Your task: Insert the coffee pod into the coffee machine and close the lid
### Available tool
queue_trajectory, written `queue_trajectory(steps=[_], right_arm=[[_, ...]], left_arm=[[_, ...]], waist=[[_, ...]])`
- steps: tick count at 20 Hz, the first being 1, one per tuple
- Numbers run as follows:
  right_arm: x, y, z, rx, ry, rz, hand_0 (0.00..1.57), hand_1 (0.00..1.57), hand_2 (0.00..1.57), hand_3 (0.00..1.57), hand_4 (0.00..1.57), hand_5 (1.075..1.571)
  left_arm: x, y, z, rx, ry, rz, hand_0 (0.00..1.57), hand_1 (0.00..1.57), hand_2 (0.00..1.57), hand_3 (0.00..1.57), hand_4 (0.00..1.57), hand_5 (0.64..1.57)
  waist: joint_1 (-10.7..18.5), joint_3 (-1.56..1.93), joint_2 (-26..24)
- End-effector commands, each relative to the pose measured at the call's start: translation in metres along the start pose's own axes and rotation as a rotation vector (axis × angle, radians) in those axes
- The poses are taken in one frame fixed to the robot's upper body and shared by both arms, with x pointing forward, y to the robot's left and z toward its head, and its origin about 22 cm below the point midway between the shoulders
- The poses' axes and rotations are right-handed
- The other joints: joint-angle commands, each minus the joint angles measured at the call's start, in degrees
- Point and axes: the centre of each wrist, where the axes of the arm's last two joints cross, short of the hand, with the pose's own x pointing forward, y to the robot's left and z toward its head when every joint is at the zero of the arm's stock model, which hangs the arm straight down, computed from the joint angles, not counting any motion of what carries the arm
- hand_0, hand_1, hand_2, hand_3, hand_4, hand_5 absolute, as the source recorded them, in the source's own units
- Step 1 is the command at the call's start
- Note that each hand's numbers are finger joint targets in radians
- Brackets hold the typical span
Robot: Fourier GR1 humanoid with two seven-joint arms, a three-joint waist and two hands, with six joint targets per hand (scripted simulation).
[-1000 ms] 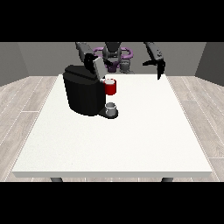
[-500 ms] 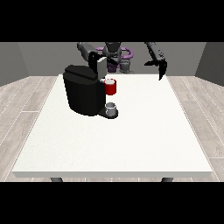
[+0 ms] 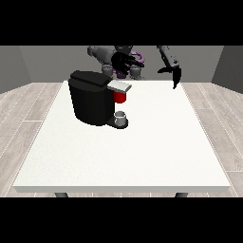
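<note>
Black coffee machine [image 3: 92, 97] sits with its lid down just below the curled, empty hand at the view's left [image 3: 121, 63]; the pod is not seen.

One view — across the table [image 3: 142, 161], facing the robot [image 3: 124, 59].

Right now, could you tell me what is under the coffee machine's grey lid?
Under the grey lid a red thing at the machine shows, and lower a small grey cup stands on the coffee machine base. The lid covers whatever lies inside the chamber.
</note>
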Motion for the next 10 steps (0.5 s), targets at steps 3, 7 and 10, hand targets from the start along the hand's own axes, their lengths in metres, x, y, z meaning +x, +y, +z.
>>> queue_trajectory(steps=[3,7,10], right_arm=[[0.017,0.011,-0.012,0.084,-0.137,0.002,0.00,0.00,0.00,0.00,0.41,1.571],[-0.005,0.054,0.028,0.158,-0.084,-0.019,0.00,0.00,0.00,0.00,0.43,1.571],[-0.016,0.061,0.044,0.269,-0.077,-0.025,0.00,0.00,0.00,0.00,0.49,1.571]], left_arm=[[-0.007,0.004,0.013,0.012,-0.016,0.009,0.00,0.00,0.00,0.00,0.37,1.571],[-0.001,0.003,-0.002,-0.030,0.008,0.024,0.00,0.00,0.00,0.00,0.29,1.571],[-0.010,0.012,0.016,0.034,0.038,0.026,0.00,0.00,0.00,0.00,0.39,1.571]], waist=[[0.4,-0.35,0.9],[2.1,-0.33,-1.6],[-0.9,-0.34,-3.7]])
